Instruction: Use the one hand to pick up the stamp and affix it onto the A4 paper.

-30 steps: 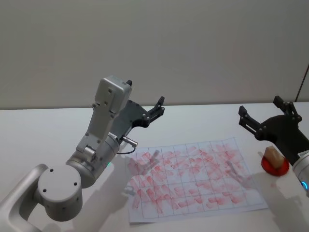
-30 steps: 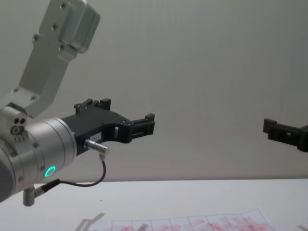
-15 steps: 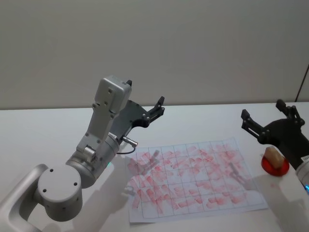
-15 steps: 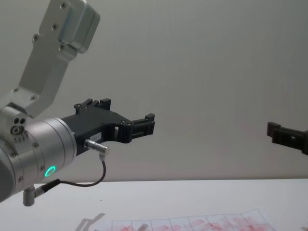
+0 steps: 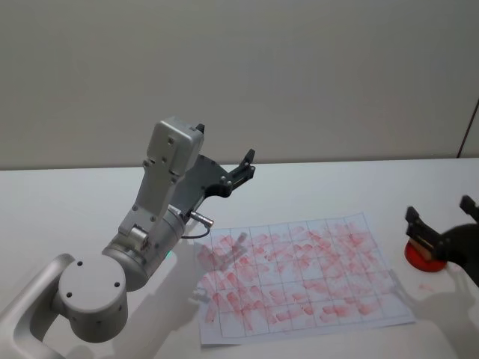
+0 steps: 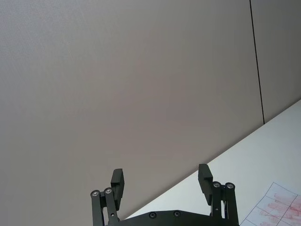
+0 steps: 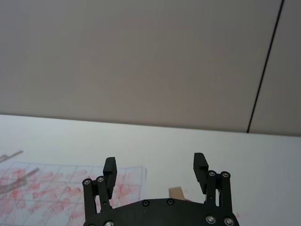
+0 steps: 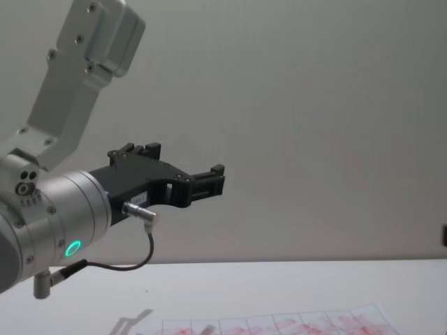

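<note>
As the right gripper has dropped lower within the last second, fingers spread apart, the stamp lies just below it on a red pad, the A4 paper to its left; grasp judged imminent. Left gripper parked aloft, fingers likewise apart

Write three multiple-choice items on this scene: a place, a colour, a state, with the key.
1. The right gripper is: A. raised high at the left B. at the red pad, right of the A4 paper C. over the paper's middle
2. The paper's prints are: A. blue B. black C. red
3. The right gripper's jaws are: A. open B. clamped on something C. shut, empty
1 B: it hangs at the pad. 2 C: red smudges. 3 A: the wrist view shows them apart, the stamp ungripped. The left gripper is raised, open.
</note>
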### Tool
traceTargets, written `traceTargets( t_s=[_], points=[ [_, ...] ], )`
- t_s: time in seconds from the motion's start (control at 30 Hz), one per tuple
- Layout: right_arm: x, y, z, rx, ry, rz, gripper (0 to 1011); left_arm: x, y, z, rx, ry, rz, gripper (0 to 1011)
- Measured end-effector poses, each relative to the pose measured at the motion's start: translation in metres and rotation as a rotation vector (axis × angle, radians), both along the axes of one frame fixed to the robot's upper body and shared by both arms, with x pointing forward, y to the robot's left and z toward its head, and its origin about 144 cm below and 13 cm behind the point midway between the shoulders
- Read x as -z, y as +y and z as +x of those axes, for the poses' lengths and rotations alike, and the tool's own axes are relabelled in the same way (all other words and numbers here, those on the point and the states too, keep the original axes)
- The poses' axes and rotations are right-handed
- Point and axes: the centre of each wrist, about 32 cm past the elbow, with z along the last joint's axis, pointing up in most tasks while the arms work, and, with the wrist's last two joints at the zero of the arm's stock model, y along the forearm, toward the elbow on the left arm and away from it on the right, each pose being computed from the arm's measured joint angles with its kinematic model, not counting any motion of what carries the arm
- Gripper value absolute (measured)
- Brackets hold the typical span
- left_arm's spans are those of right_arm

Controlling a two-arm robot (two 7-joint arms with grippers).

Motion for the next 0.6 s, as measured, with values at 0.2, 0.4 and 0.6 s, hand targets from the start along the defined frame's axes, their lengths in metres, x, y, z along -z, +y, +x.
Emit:
traceTargets(
  t_s=[0.2, 0.4, 0.6],
  points=[
    [0.002, -0.009, -0.01, 0.042, 0.066, -0.01, 1001, 0.0, 0.0, 0.0, 0.0, 0.0, 0.0, 1001],
    [0.002, -0.019, -0.009, 0.066, 0.133, -0.031, 1001, 0.0, 0.0, 0.0, 0.0, 0.0, 0.0, 1001],
    [0.003, -0.026, 0.002, 0.055, 0.178, -0.045, 1001, 0.0, 0.0, 0.0, 0.0, 0.0, 0.0, 1001]
  ],
)
